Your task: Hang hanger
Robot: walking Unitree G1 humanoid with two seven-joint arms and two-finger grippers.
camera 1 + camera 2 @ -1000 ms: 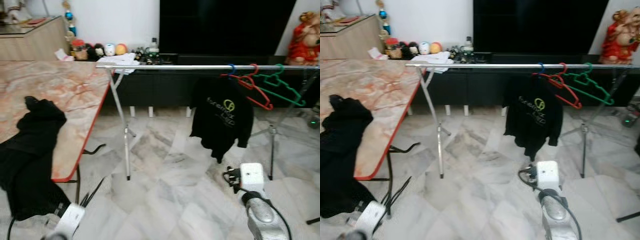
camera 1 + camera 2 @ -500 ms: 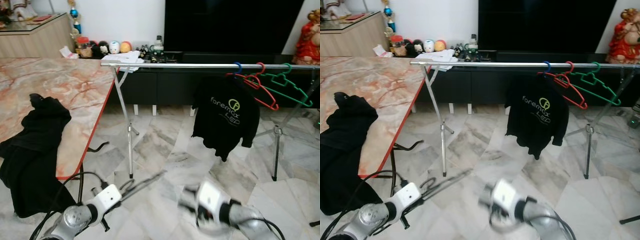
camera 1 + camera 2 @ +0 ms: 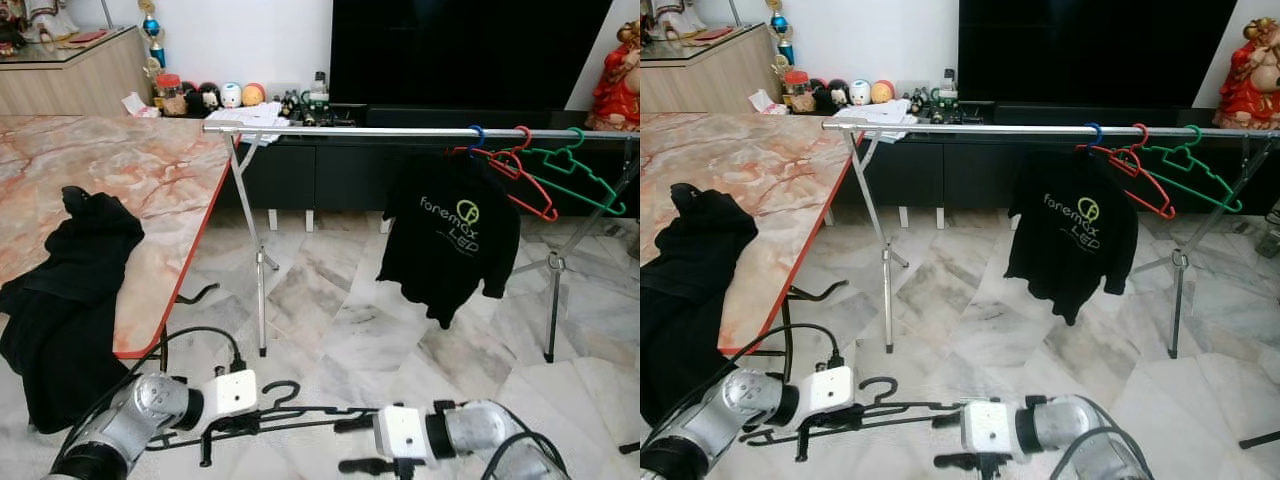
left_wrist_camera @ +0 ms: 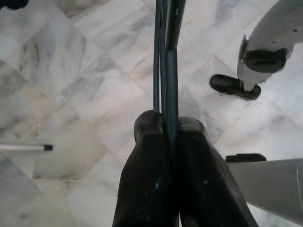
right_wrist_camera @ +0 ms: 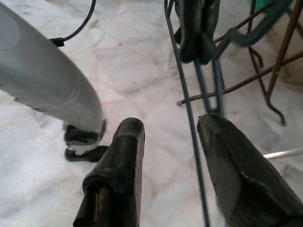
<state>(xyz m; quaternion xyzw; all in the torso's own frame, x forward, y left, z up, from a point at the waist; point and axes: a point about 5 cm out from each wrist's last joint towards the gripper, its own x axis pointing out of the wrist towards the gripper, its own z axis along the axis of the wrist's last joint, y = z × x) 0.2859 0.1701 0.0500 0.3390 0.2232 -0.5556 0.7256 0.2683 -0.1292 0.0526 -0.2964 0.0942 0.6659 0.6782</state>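
Hanger (image 3: 290,412): black wire, held low over the marble floor (image 3: 340,300), long axis roughly level and running from the left gripper (image 4: 165,137) toward the right gripper (image 5: 165,142); its hook stands up just beside the left jaws. Left jaws are pressed together, pinching the wire; right jaws are spread, with a wire running through the gap, touching neither finger as far as can be seen. Judgement: the rail (image 3: 420,131) lies well above and ahead of both jaws, so the hook must be lifted up to it.
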